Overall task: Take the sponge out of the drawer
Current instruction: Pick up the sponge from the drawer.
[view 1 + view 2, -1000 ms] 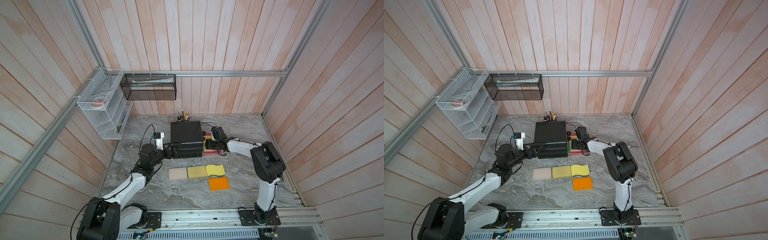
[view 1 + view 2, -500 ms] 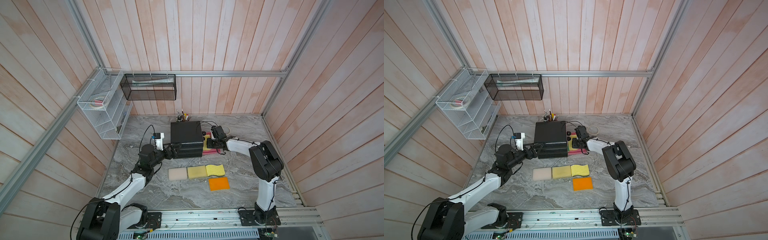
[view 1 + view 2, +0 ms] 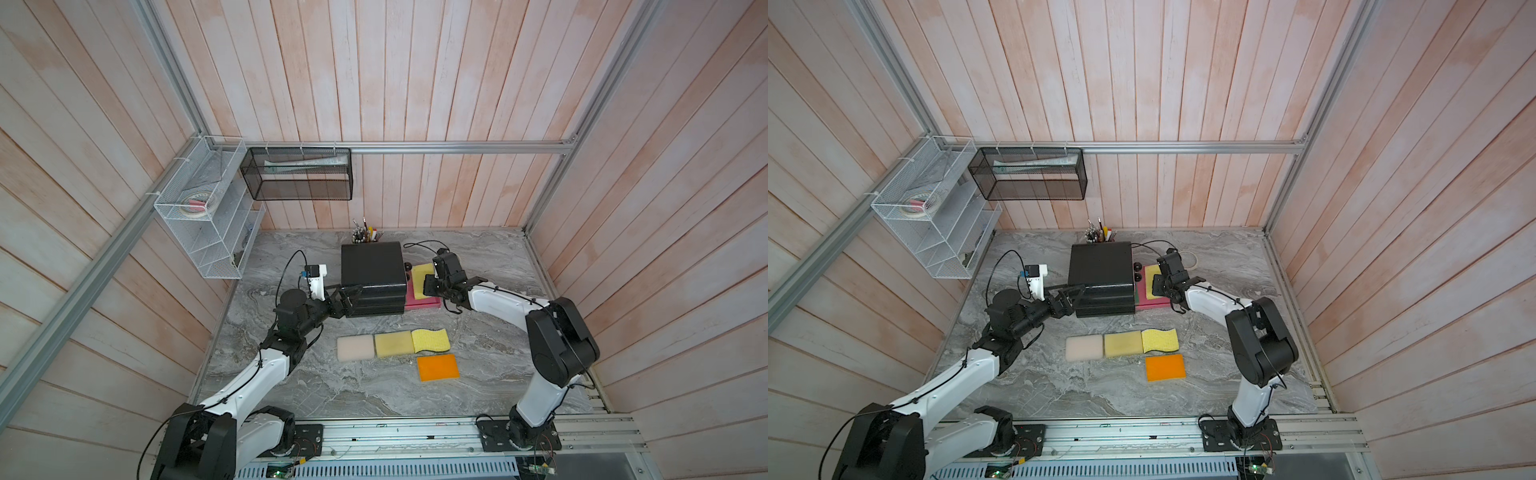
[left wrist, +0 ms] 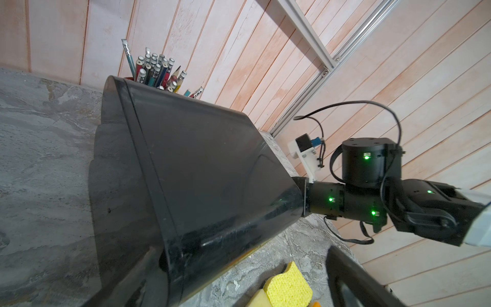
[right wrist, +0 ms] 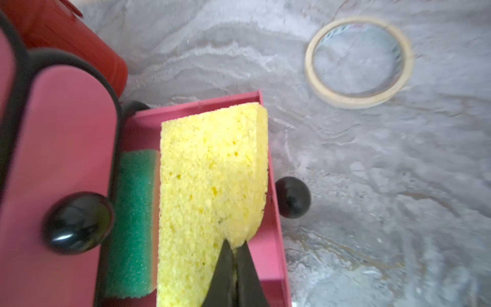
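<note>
Right end effector (image 5: 235, 245) was pinched tight on the near edge of the yellow sponge (image 5: 210, 186), its two dark fingers nearly meeting through the foam. The sponge was not yet out. It was already being lifted, up at the rim of the pink drawer (image 5: 268, 268), which stood pulled open on the right side of the black drawer unit (image 3: 372, 266). A green sponge (image 5: 132, 212) lay beside it and, as far as I could tell, partly beneath it.

Over on the left, the left end effector (image 3: 352, 296) stood spread wide with nothing in it, close against the unit's near left corner. I could not tell whether it actually touched.

To my eye the grasp was made and the lift was the step in hand. The next move called for raising the sponge clear of the drawer's wall without dragging the green one along. It would then go to a bare patch of the bench (image 3: 374, 395), perhaps near the orange sponge (image 3: 439, 368). With so thin a bite on soft foam, I'd have gone slowly.
</note>
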Controlling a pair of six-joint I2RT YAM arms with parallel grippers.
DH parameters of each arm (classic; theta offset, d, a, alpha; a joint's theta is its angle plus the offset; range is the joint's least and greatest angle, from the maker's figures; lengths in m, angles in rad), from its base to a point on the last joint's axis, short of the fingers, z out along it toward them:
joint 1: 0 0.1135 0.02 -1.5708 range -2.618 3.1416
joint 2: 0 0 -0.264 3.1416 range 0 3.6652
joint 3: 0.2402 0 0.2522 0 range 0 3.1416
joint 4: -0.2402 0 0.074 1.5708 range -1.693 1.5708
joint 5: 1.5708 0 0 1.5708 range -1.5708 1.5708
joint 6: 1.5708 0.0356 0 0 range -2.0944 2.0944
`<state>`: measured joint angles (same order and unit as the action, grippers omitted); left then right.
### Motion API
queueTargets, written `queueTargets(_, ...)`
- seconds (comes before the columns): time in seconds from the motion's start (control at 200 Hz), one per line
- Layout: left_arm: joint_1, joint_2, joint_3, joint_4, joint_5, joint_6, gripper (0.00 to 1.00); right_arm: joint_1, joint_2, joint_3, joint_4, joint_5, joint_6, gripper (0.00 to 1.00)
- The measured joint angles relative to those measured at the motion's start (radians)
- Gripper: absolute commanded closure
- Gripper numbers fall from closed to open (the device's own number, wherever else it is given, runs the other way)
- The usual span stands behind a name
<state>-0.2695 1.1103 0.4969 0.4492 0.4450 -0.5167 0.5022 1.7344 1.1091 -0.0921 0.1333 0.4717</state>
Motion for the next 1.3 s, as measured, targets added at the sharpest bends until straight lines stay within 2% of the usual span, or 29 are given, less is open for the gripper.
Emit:
queueTargets(0.265,-0.002,-0.065,0.0,-0.012,0.024,-0.005,0.02,-0.007,-0.206,-0.113,0.072,0.068,0.033,1.0)
queueTargets(0.435,-0.042,-0.124,0.0,-0.012,0.041,-0.02,0.02,-0.008,-0.445,-0.327,0.319,-0.003,0.17,1.0)
queueTargets(0.53,-0.099,-0.15,0.0,-0.003,0.024,-0.024,0.02,-0.004,-0.502,-0.373,0.473,-0.048,0.272,1.0)
queueTargets(0.705,-0.257,-0.121,-0.004,0.087,-0.046,-0.014,0.04,0.072,-0.484,-0.421,0.735,-0.08,0.455,1.0)
queueTargets(0.795,-0.309,-0.07,-0.015,0.159,-0.086,-0.01,0.05,0.126,-0.447,-0.461,0.875,-0.081,0.543,1.0)
queueTargets(1.085,-0.398,0.111,-0.032,0.323,-0.196,0.005,0.06,0.205,-0.341,-0.53,1.138,-0.071,0.753,1.0)
queueTargets(1.23,-0.405,0.16,-0.03,0.382,-0.245,0.013,0.07,0.239,-0.331,-0.547,1.216,-0.056,0.821,1.0)
queueTargets(1.3,-0.405,0.177,-0.028,0.42,-0.26,0.011,0.13,0.251,-0.32,-0.551,1.251,-0.052,0.845,1.0)
